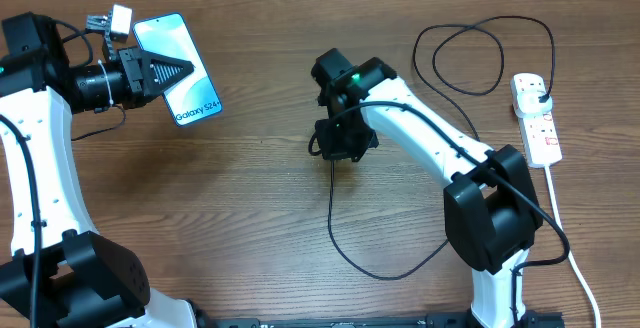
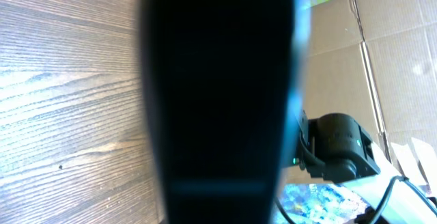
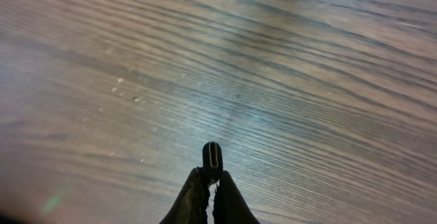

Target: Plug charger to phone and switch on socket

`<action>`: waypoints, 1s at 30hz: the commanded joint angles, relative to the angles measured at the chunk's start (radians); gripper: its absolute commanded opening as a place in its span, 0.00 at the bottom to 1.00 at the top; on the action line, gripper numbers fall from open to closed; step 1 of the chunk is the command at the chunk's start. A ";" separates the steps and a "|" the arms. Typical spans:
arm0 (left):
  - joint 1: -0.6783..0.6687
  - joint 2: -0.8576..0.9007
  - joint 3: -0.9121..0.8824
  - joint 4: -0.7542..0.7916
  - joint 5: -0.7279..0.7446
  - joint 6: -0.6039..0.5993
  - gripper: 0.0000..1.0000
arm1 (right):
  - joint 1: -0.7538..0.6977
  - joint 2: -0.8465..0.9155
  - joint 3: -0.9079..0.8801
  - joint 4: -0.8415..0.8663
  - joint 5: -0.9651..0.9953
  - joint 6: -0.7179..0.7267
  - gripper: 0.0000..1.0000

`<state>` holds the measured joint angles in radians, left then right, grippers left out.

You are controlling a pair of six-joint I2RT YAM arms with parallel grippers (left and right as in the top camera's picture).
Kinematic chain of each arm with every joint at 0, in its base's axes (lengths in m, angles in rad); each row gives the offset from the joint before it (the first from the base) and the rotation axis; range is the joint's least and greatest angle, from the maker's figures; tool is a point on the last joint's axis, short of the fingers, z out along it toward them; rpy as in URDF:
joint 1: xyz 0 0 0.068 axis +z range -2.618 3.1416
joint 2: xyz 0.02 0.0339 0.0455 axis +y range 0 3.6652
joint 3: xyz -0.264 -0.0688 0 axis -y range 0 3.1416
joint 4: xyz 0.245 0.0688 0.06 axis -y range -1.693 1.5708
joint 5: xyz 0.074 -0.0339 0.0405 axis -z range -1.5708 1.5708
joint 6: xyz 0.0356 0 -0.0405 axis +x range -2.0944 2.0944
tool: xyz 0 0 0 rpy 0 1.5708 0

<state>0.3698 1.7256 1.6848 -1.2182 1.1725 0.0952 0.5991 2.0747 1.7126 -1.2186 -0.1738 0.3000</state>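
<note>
The phone (image 1: 182, 68) with its light blue screen and "Galaxy S24" text is held in my left gripper (image 1: 170, 72), raised at the far left. In the left wrist view it is a dark blur (image 2: 218, 101) filling the middle. My right gripper (image 1: 338, 140) is shut on the small plug tip (image 3: 212, 157) of the charger, at the table's middle. The thin black cable (image 1: 345, 253) loops down from it and back up to a white plug in the white socket (image 1: 535, 118) at the far right.
The socket's thick white cord (image 1: 560, 228) runs down the right side toward the front edge. Cable loops (image 1: 470, 58) lie at the back right. The right arm's base (image 1: 495, 218) stands at the front right. Cardboard (image 2: 369, 53) stands behind the table.
</note>
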 commanded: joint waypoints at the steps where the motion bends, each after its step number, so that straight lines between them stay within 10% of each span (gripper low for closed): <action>1: 0.002 -0.025 0.010 0.004 0.024 -0.025 0.04 | 0.033 -0.009 -0.006 0.003 0.094 0.074 0.04; 11: 0.002 -0.025 0.010 0.003 0.021 -0.025 0.04 | 0.104 0.009 -0.142 0.166 0.091 0.006 0.04; 15: 0.002 -0.025 0.010 0.002 0.021 -0.025 0.04 | 0.099 0.009 -0.143 0.237 0.119 0.024 0.39; 18: 0.002 -0.025 0.010 0.000 0.021 -0.025 0.04 | 0.099 0.011 -0.143 0.234 0.136 0.067 0.47; 30: 0.002 -0.025 0.010 -0.007 0.022 -0.030 0.04 | 0.103 0.081 -0.143 0.175 0.085 0.118 0.35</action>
<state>0.3698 1.7256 1.6848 -1.2263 1.1656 0.0765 0.7010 2.1502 1.5703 -1.0374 -0.1001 0.4149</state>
